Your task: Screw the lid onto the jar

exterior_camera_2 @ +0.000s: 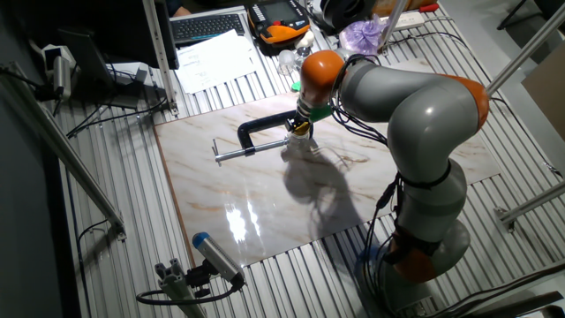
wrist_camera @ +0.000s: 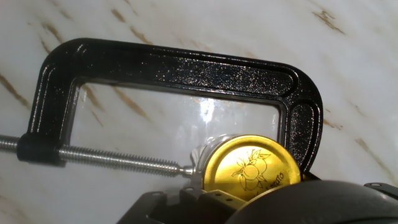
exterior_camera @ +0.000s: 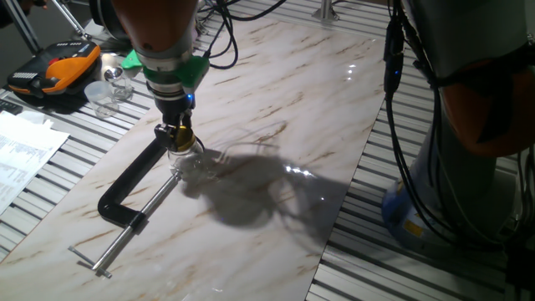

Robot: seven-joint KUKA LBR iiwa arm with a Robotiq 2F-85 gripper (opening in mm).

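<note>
- The lid is small, round, flat and shiny gold, with a little drawing of fruit and leaves on top. It lies level, right at the tip of the claw.
- The jar is small and made of clear glass. It stands upright on the counter, straight under the claw, with the lid on its mouth.

Jar is set on slab, between the clamp screw tip and frame. Lid is placed atop jar. Gripper is positioned above lid. Case and cups are located behind the slab.
</note>
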